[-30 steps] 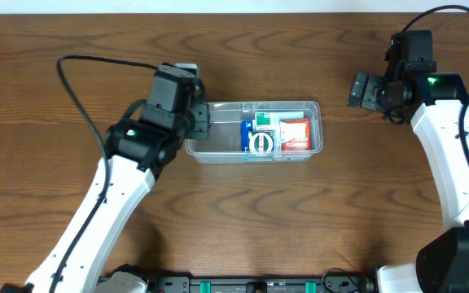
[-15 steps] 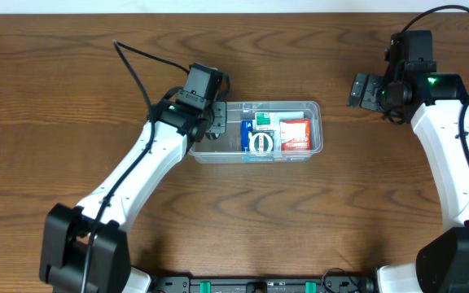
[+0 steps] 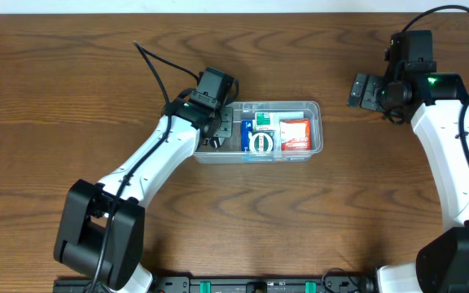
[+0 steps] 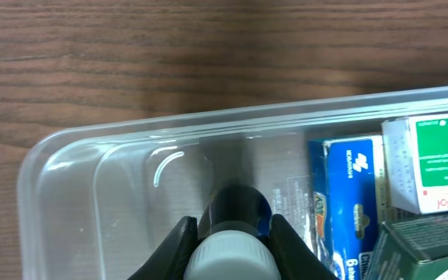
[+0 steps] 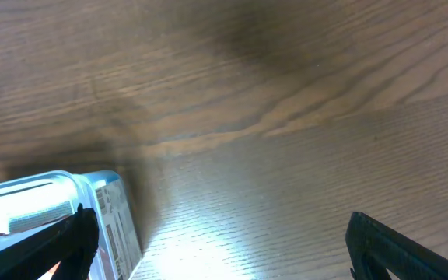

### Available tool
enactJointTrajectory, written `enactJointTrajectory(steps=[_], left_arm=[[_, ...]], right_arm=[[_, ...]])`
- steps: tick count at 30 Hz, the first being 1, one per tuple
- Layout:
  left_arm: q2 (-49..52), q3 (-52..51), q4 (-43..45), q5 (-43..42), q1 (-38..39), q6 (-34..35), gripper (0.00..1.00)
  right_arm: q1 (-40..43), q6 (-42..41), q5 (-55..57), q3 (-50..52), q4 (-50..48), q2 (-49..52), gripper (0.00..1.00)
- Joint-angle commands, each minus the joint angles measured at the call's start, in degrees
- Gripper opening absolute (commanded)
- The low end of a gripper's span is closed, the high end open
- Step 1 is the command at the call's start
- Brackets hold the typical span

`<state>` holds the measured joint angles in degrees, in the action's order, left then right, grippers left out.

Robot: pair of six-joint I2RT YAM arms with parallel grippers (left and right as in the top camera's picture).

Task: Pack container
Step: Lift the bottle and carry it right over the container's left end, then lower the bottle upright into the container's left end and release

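The clear plastic container (image 3: 312, 107) lies mid-table and holds a blue box (image 3: 246, 130), a green-and-white box (image 3: 262, 122), a red box (image 3: 295, 135) and a dark green box with a white ring on it. My left gripper (image 3: 218, 134) hangs over the container's bare left end, shut on a dark bottle with a white cap (image 4: 232, 250); the container wall (image 4: 61, 148) and the blue box (image 4: 353, 194) show there too. My right gripper (image 3: 363, 89) is open and empty, to the right of the container, whose corner (image 5: 92, 187) shows in the right wrist view.
The table (image 3: 72, 98) is dark brown wood. A black cable (image 3: 157, 69) loops from the left arm over the table behind the container. The right arm stands along the right edge.
My left arm has moved down and slightly right, bringing the gripper with the bottle from the container's left rim to over its left end. The right arm has not moved.
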<state>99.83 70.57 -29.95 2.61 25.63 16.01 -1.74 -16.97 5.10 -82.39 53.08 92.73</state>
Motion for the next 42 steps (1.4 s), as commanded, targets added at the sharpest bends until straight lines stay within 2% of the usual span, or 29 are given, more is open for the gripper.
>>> enactJointTrajectory(steps=[1,9,15,22,28,32,35,40,42], left_arm=[[-0.07,0.17,0.24,1.60,0.22,2.27,0.24],[-0.07,0.15,-0.39,5.51,1.46,7.34,0.24],[-0.07,0.15,-0.39,5.64,2.97,7.48,0.26],[-0.07,0.15,-0.37,5.62,3.23,7.45,0.41],[-0.07,0.15,-0.39,5.62,3.23,7.45,0.48],[-0.55,0.24,-0.42,5.33,3.23,7.45,0.62],[-2.73,0.72,-0.83,5.38,3.23,6.93,0.74],[-9.57,1.09,-0.26,5.64,3.21,4.00,0.77],[-12.76,1.09,-0.39,5.62,3.21,2.64,0.83]], right_arm=[[0.07,-0.35,0.50,-0.46,0.09,0.20,0.99],[0.07,-0.35,0.50,-0.46,0.09,0.20,0.99],[0.07,-0.35,0.50,-0.46,0.09,0.20,0.99],[0.07,-0.35,0.50,-0.46,0.09,0.20,0.99],[0.07,-0.35,0.50,-0.46,0.09,0.20,0.99],[0.07,-0.35,0.50,-0.46,0.09,0.20,0.99],[0.07,-0.35,0.50,-0.46,0.09,0.20,0.99],[0.07,-0.35,0.50,-0.46,0.09,0.20,0.99],[0.07,-0.35,0.50,-0.46,0.09,0.20,0.99]])
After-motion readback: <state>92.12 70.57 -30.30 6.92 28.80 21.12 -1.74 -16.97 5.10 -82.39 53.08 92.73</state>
